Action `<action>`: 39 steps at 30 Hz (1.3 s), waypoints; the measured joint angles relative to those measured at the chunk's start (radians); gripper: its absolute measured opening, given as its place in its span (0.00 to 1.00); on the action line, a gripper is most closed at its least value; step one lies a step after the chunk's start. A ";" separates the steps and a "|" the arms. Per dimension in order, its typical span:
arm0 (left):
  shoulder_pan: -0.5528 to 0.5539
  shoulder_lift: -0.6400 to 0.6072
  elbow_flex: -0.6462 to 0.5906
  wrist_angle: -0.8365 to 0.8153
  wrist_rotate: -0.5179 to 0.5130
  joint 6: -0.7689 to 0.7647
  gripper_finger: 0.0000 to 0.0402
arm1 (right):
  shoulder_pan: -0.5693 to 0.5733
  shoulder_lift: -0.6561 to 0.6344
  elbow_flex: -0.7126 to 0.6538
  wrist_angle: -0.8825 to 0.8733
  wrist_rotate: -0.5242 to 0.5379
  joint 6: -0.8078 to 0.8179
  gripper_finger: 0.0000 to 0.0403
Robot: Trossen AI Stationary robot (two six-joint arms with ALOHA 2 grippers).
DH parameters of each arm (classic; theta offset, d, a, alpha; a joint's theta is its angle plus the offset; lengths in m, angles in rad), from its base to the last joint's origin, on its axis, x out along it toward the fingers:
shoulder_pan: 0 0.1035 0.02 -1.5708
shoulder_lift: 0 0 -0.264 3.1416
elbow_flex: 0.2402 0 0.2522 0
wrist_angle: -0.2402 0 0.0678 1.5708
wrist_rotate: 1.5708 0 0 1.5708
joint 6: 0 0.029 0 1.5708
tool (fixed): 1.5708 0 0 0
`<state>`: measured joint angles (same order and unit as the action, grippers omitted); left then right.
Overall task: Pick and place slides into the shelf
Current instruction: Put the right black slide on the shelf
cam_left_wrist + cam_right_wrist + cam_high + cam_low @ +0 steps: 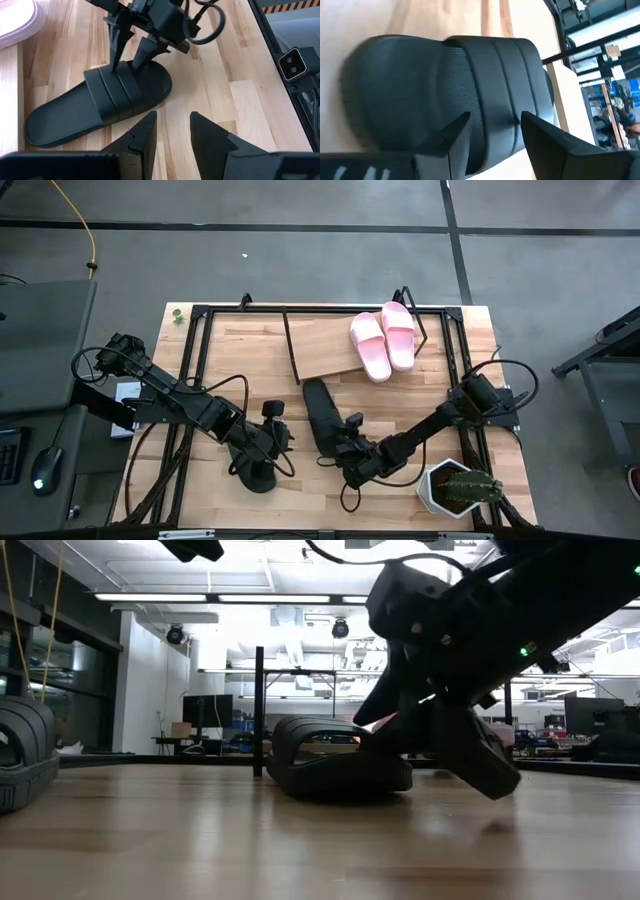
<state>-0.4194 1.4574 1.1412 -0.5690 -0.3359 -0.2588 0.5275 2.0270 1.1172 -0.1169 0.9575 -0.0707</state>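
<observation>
Both arms were dark, nearly black, built of slim tubular links joined by bulkier rounded joints. Black cables looped loosely alongside each arm and curled near the wrists. The left claw (172, 132) ended in two flat, wedge-shaped black fingers with small stepped notches on their inner edges. The right claw (131, 52) carried two narrower, tapering black fingers below a blocky housing. A small green light glowed on one arm's body in the low view, possibly a status lamp.
</observation>
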 joint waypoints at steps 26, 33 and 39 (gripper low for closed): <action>0.000 0.000 0.000 0.000 -0.024 0.000 0.25 | -0.025 -0.002 0.000 0.005 -0.042 0.029 0.13; 0.000 0.000 0.000 0.000 -0.024 0.000 0.25 | -0.025 -0.002 0.000 0.005 -0.052 0.029 0.01; 0.000 0.000 0.000 0.000 -0.025 0.000 0.25 | -0.025 -0.002 0.000 0.005 -0.053 0.025 0.01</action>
<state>-0.4193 1.4572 1.1412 -0.5690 -0.3607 -0.2588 0.5022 2.0254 1.1175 -0.1120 0.9047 -0.0453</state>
